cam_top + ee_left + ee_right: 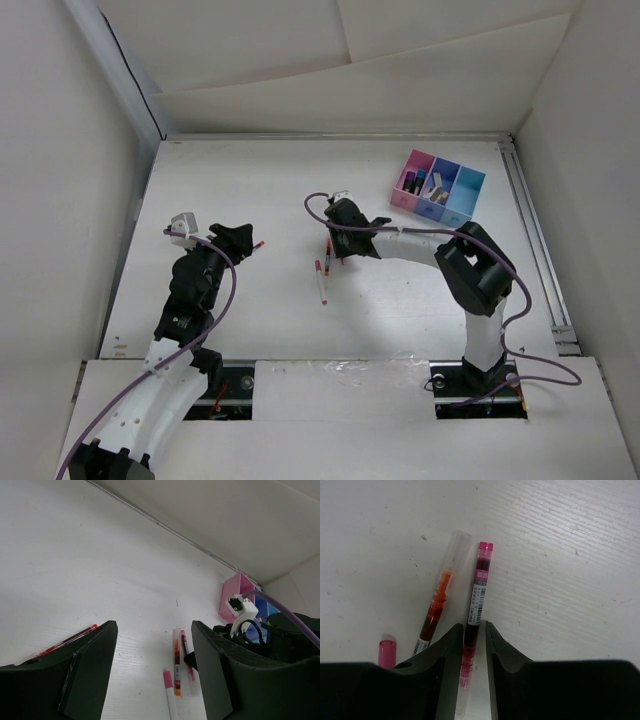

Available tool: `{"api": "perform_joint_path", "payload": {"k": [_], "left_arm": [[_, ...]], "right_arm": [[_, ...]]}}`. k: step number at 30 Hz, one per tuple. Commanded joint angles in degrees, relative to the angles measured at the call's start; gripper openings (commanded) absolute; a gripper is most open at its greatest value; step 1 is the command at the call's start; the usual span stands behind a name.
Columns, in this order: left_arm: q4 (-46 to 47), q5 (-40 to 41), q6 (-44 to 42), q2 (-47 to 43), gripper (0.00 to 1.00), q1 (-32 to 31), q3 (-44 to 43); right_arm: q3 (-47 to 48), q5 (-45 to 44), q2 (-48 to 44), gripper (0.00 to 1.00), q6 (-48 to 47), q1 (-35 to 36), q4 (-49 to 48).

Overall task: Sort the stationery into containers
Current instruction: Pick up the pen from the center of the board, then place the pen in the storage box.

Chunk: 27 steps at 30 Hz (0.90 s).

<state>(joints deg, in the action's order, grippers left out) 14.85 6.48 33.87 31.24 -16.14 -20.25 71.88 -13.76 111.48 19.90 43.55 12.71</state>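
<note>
Between the right gripper (474, 645) fingers lies a pink-capped pen (475, 605), not yet pinched.

Four pens loose on the bench (420, 300): one red-barrelled pen (67, 641), one pink-capped white pen (320, 281), one clear orange-ink pen (440, 600), one pink-ended dark-red pen (476, 600), one three-compartment tray (468, 181), two arms, two tools.

Two pens (455, 605) side by side on table (250, 180), tray (438, 187) far right

Table (570, 555) matt white, finely ridged; pens (476, 600) clear glossy plastic; right claw (474, 645) matt black.
</note>
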Motion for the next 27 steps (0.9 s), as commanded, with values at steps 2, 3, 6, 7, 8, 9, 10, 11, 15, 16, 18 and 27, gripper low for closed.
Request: {"api": "perform_joint_path", "payload": {"k": [2, 3, 6, 7, 8, 9, 10, 11, 15, 16, 18, 27], "left_arm": [[2.81, -0.42, -0.64, -0.66, 0.58, -0.12, -2.07], [2.81, -0.42, -0.64, -0.66, 0.58, -0.12, -2.07], [2.81, -0.42, -0.64, -0.66, 0.58, -0.12, -2.07], [2.81, -0.42, -0.64, -0.66, 0.58, -0.12, -2.07], [2.81, -0.42, -0.64, -0.66, 0.58, -0.12, -2.07], [2.81, -0.42, -0.64, -0.66, 0.58, -0.12, -2.07], [2.81, -0.42, -0.64, -0.66, 0.58, -0.12, -2.07], [2.81, -0.42, -0.64, -0.66, 0.58, -0.12, -2.07], [2.81, -0.42, -0.64, -0.66, 0.58, -0.12, -2.07], [2.81, -0.42, -0.64, -0.66, 0.58, -0.12, -2.07], [2.81, -0.42, -0.64, -0.66, 0.58, -0.12, -2.07], [2.81, -0.94, -0.64, -0.66, 0.58, -0.12, -2.07]], "right_arm": [[1.07, 0.58, 0.76, 0.29, 0.67, 0.22, -1.02], [1.07, -0.12, 1.28, 0.25, 0.67, 0.22, -1.02], [1.07, -1.79, 1.28, 0.12, 1.19, 0.22, -1.02], [0.46, -1.80, 1.28, 0.08, 1.72, 0.22, -1.02], [0.46, -2.58, 0.06, 0.04, 2.24, -0.39, -1.02], [-0.24, -2.59, -0.91, 0.04, 2.25, -0.40, -1.63], [-0.25, -2.59, -2.05, 0.03, 2.25, -1.70, -1.64], [-0.77, -2.59, -3.28, 0.03, 2.25, -2.32, -1.64], [-0.16, -4.52, -11.10, 0.03, 2.25, -9.34, -1.64], [-0.16, -5.22, -13.29, 0.03, 2.86, -11.19, -1.64], [-0.16, -8.29, -15.06, 0.03, 3.73, -17.69, -1.64], [1.51, -13.84, -16.30, 0.00, 8.75, -37.65, -4.36]]}}
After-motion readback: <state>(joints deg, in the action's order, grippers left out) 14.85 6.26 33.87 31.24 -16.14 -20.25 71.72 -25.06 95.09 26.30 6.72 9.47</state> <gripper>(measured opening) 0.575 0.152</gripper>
